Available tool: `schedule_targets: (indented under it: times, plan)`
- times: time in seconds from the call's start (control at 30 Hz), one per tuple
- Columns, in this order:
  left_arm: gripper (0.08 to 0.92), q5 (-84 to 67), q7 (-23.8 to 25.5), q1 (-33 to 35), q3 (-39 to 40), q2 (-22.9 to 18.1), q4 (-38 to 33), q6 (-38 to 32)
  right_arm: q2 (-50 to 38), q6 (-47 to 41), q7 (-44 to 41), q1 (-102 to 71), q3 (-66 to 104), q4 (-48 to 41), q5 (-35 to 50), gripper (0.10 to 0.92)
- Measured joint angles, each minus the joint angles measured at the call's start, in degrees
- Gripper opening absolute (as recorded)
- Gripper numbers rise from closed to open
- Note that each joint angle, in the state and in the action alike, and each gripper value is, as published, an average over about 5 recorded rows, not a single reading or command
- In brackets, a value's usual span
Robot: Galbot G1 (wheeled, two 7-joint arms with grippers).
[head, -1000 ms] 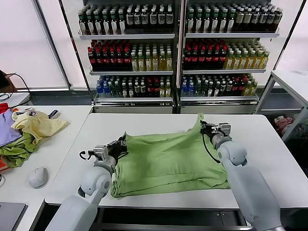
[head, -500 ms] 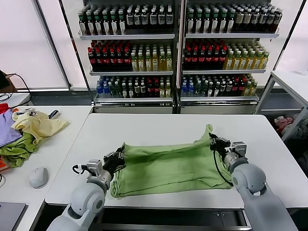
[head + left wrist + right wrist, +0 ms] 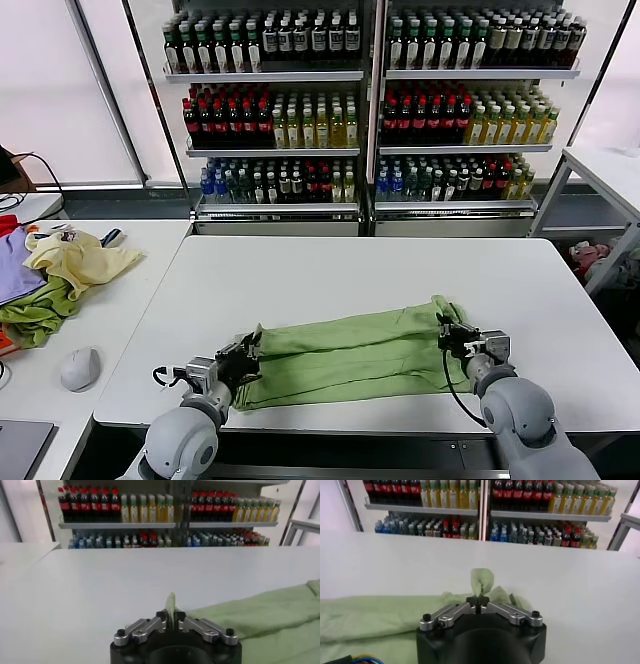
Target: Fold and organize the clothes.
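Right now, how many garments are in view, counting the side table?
4, maybe more hidden in the pile. Light sage-green soft cloth shirt folded on the main white table. On the left side table: pale yellow garment, darker olive-green one, purple one.

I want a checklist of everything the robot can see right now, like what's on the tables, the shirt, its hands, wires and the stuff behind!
Surface: white table, mostly bare toward the far side.
Job's things: green shirt lying as a long folded band near the front edge.
Clutter: side table at the left with a yellow garment, olive and purple garments and a mouse.
Grippers: left gripper pinching the shirt's left end; right gripper pinching its right end.
Cables: black cable along the right arm.
Surroundings: bottle shelves behind.
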Motion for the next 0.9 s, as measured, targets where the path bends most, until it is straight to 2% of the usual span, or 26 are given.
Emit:
schedule_targets:
  times: [0.3, 0.53, 0.7, 0.9]
  plan:
    - [0.567, 3.32, -1.54, 2.42, -0.79, -1.08, -2.21, -0.71, 0.77, 0.17, -0.24, -3.14, 1.29, 3.15, -3.16, 0.494]
    - [0.763, 6.65, -4.86, 5.34, -0.88, -4.65, -3.26, -3.13, 1.41, 0.53, -0.25, -5.71, 1.98, 5.36, -5.0, 0.693]
    - [0.82, 9.54, -7.38, 6.19, -0.37, -7.73, -2.33, -4.34, 1.74, 0.65, -0.19, -7.01, 2.27, 6.27, -5.7, 0.806]
    - [0.823, 11.64, -9.76, 6.42, 0.0, -10.83, -0.24, -5.16, 1.9, 0.73, -0.15, -8.0, 2.59, 6.89, -6.18, 0.822]
